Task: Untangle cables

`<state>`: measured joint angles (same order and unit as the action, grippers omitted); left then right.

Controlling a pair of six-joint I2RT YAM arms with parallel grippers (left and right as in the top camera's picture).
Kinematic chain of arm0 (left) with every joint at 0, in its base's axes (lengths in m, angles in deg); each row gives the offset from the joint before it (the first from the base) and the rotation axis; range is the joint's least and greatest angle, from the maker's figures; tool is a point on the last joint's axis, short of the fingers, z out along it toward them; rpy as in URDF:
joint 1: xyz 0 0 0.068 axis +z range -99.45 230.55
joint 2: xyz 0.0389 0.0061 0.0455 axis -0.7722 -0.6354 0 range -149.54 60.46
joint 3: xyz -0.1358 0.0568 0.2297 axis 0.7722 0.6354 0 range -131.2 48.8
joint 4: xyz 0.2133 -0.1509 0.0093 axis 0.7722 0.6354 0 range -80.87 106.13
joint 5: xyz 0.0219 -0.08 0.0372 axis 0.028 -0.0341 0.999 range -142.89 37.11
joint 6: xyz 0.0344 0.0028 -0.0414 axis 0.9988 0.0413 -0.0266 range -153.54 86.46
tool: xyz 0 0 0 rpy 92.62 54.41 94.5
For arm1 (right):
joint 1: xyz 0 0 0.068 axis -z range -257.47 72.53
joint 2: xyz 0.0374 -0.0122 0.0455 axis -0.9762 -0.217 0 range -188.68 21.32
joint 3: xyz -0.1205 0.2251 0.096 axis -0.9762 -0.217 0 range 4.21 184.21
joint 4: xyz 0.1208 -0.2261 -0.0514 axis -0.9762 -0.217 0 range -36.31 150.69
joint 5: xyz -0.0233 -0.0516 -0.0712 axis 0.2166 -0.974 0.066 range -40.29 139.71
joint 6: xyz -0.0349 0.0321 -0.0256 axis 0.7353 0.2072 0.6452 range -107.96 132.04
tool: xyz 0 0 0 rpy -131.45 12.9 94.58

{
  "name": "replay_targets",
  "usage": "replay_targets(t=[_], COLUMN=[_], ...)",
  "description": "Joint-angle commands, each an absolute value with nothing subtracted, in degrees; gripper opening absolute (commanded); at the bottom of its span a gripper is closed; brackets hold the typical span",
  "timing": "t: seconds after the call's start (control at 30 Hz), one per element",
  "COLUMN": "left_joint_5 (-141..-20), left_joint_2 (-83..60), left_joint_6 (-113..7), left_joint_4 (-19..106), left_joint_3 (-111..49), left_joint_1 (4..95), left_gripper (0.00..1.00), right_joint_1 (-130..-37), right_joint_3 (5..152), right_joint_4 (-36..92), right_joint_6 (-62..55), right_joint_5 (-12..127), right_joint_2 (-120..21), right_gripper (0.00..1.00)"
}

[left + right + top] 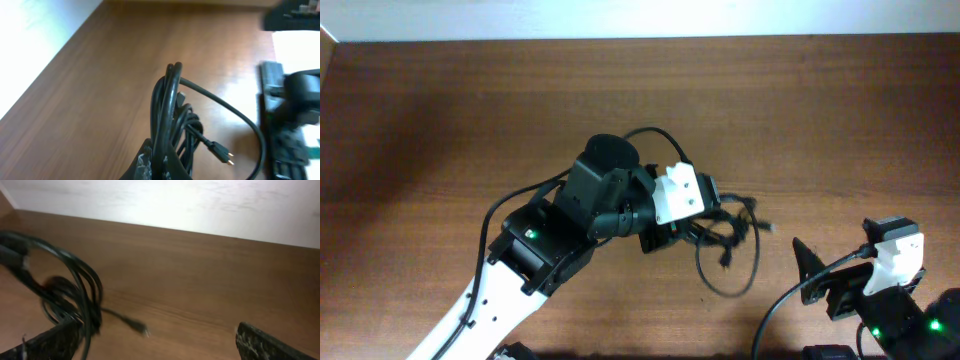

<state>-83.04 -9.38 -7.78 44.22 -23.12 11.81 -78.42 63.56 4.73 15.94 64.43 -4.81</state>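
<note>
The left gripper (159, 169) pinched the cables (168, 107). The right gripper (160, 342), wide at four o'clock, needed to take one loose plug (223, 154), pulling slowly.

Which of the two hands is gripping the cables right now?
The left hand: it is shut on the cables, while the right hand stands open, holding nothing.

Soft, even light covers the wooden table (440, 120) from overhead, whereas both wrist views are blurred, the pale wall (200, 200) glaring and the cables (92, 305) smeared.
</note>
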Motion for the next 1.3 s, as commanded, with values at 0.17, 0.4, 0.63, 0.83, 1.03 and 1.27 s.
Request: replay_targets(t=[0.17, 0.4, 0.63, 0.83, 1.03, 1.27], left_joint_5=[-115.8, -133.6, -137.6, -135.6, -130.4, -130.0], left_joint_2=[-8.0, -8.0, -8.1, -8.1, -8.1, -8.1], left_joint_6=[-0.4, 4.3, 5.5, 5.5, 5.1, 4.9], left_joint_4=[44.8, 44.8, 45.2, 45.2, 45.2, 45.1], left_joint_3=[-24.5, -24.5, -24.5, -24.5, -24.5, -24.5], left_joint_1=[23.5, 28.3, 28.2, 28.2, 28.3, 31.3], left_gripper=[0.00, 0.00, 0.00, 0.00, 0.00, 0.00], right_joint_1=[-78.9, -78.9, -78.9, -78.9, -78.9, -78.9], right_joint_3=[67.0, 66.9, 66.9, 66.9, 67.0, 67.0], right_joint_4=[5.0, 5.1, 7.2, 7.8, 7.7, 7.5], right_joint_6=[17.8, 17.8, 17.8, 17.9, 19.3, 19.3], right_joint_5=[76.3, 84.8, 93.2, 99.5, 97.7, 96.1], right_joint_2=[-5.4, -6.8, -11.3, -13.8, -13.8, -13.8], right_gripper=[0.99, 0.99, 1.00, 0.98, 0.98, 0.98])
